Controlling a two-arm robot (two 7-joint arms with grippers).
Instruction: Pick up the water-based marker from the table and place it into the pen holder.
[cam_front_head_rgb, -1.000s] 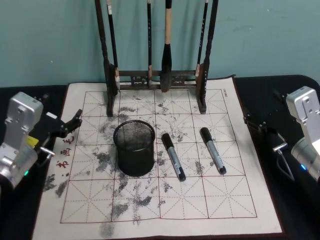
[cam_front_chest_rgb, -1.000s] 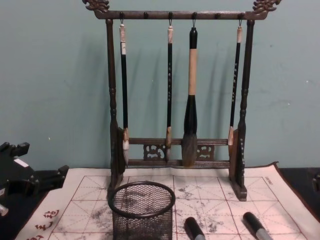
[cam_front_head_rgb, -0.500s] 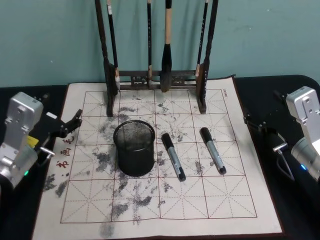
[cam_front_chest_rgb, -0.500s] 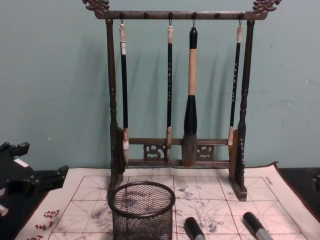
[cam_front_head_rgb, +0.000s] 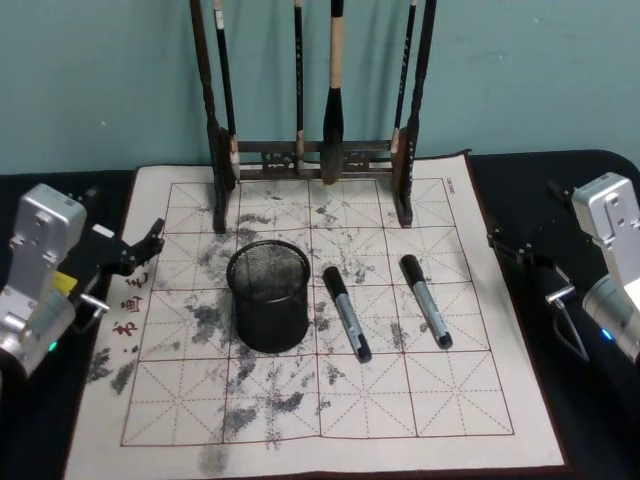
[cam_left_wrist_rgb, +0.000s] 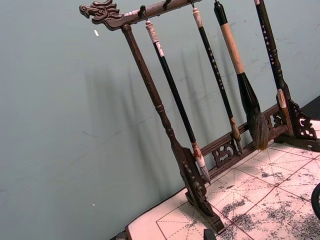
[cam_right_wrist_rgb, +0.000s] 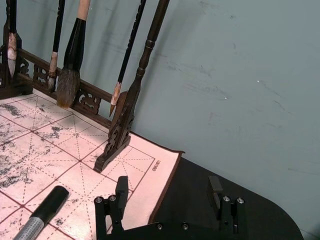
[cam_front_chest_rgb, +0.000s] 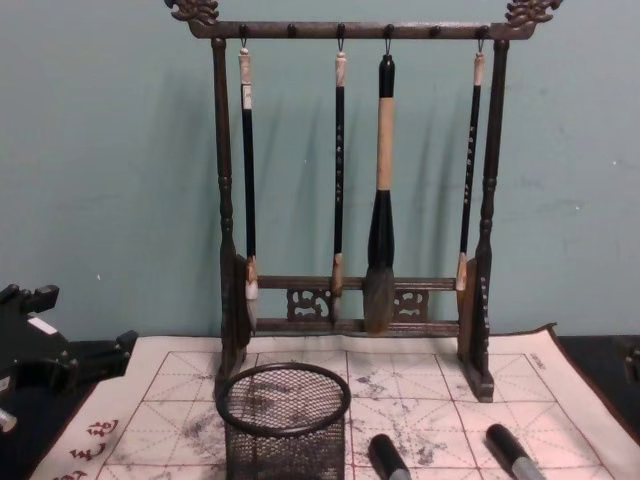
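Plainly, from the head view, nothing is held: the left gripper (cam_front_head_rgb: 143, 250) hangs spread over the left edge of the mat (cam_front_head_rgb: 450, 420), and the right gripper (cam_front_head_rgb: 520, 258) hangs over the dark table (cam_front_head_rgb: 600, 170) past the mat's right edge. Two like pens lie mid-mat, the middle marker (cam_front_head_rgb: 347, 312) just beside the pen holder (cam_front_head_rgb: 268, 308) and the right-hand marker (cam_front_head_rgb: 426, 300) farther right, so taking the wrong one is the first risk. The left wrist view looks at the brush rack (cam_left_wrist_rgb: 200, 150) along the mat's far edge; a high swing could catch it. The right wrist view shows its fingers (cam_right_wrist_rgb: 121, 192) parted and empty, the right-hand marker's cap (cam_right_wrist_rgb: 42, 212) near. From the chest view the holder (cam_front_chest_rgb: 285, 425) looks light, and a marker lowered at a tilt or against the rim could tip it; round barrels may also roll when nudged.
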